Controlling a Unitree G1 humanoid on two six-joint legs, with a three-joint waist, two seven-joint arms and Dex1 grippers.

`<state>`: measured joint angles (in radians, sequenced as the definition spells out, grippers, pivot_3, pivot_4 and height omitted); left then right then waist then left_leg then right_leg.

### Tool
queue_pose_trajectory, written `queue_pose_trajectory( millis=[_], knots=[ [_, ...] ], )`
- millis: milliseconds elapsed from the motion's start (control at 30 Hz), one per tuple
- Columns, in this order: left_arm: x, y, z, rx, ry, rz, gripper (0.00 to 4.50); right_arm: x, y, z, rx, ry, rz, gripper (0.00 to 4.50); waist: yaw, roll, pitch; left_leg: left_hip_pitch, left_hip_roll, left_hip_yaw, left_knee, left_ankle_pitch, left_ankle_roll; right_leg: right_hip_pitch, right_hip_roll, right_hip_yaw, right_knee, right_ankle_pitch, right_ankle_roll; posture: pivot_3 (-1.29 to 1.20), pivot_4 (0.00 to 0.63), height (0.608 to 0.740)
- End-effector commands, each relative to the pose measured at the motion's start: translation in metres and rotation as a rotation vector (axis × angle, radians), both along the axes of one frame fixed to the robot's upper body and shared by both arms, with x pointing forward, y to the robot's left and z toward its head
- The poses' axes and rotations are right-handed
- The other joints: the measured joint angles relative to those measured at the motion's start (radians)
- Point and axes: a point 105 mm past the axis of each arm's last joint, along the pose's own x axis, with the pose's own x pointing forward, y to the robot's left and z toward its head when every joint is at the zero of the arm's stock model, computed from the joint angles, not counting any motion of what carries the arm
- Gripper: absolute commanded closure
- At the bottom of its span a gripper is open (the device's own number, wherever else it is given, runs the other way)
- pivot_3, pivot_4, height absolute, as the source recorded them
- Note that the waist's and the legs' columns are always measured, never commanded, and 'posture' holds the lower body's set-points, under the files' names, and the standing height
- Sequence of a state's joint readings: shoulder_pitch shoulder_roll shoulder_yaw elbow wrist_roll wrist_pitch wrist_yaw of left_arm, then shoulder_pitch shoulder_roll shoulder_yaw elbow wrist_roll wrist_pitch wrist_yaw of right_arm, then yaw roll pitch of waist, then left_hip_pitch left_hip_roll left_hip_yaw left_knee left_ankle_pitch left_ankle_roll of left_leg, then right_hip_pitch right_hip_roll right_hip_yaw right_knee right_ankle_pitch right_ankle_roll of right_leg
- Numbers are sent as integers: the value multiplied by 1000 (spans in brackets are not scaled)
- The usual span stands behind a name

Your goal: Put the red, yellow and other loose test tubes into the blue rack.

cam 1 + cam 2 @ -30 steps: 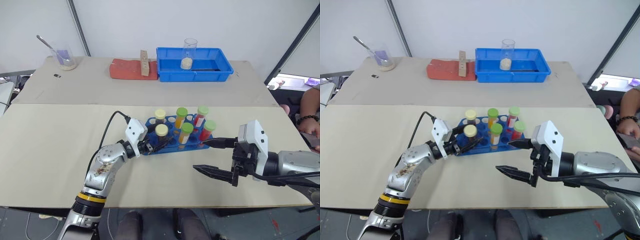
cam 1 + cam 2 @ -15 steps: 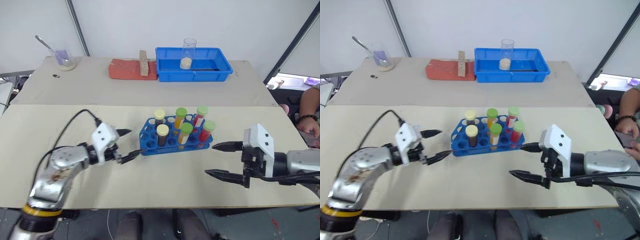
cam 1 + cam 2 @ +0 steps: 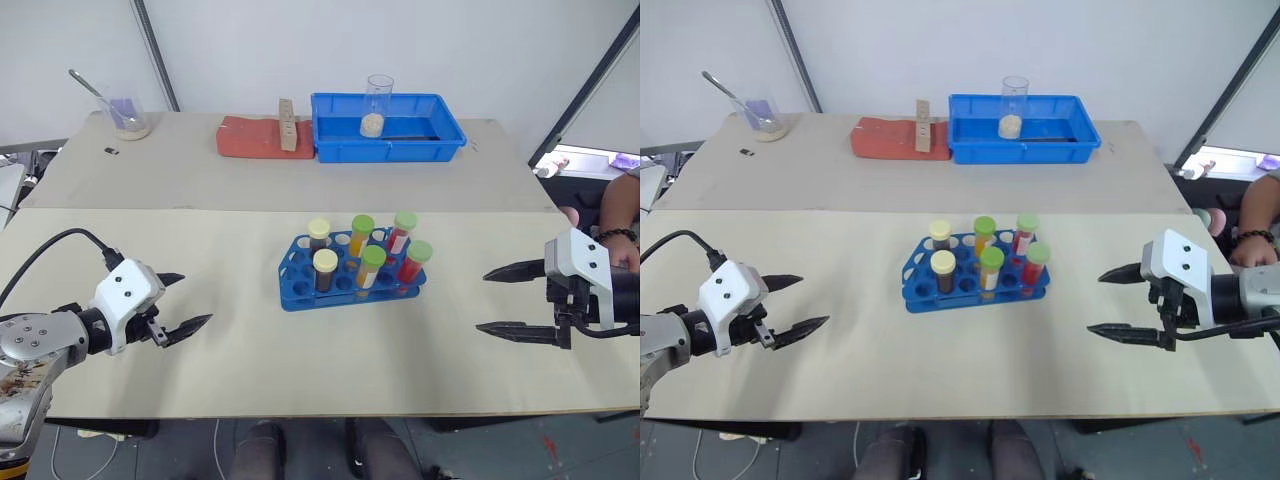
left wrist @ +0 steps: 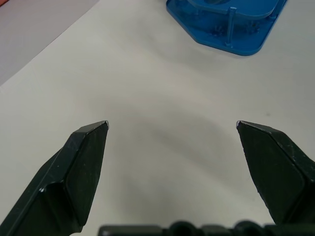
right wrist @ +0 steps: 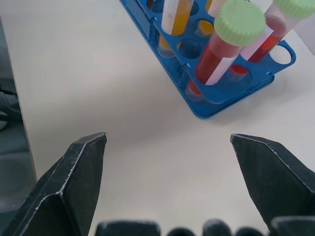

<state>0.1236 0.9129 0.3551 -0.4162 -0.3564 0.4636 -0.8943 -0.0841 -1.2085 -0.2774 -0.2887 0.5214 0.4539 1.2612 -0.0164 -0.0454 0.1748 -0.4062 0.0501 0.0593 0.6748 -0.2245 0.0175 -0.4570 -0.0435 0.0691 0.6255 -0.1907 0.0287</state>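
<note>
Between the wide-open, empty left gripper and right gripper, the blue rack stands unobstructed.

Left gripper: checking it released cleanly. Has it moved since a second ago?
Yes. The left gripper has pulled away from the blue rack, toward the table's left side, open and empty.

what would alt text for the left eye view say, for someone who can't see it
A blue rack holding six capped test tubes stands upright mid-table, with the open left gripper and open right gripper hovering empty well off to either side. Behind sit a blue bin holding a clear beaker, a red pad and a cup with a spoon.
</note>
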Motion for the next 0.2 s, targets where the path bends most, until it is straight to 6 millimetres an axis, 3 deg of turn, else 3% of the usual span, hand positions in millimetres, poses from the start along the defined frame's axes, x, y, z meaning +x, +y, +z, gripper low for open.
queue_pose_trajectory(
  millis=[33, 200],
  knots=[
    [1, 5, 12, 15, -37, 18, 46, 3, 1, 10, -23, -36, 14, 39, 0, 0, 0, 0, 0, 0, 0, 0, 0, 0, 0, 0, 0, 0, 0, 0, 150, 740],
    [1, 2, 13, 2, -30, 6, 46, 7, 5, 11, -25, -48, 20, 39, 2, 0, 0, 0, 0, 0, 0, 0, 0, 0, 0, 0, 0, 0, 0, 0, 150, 740]
  ],
)
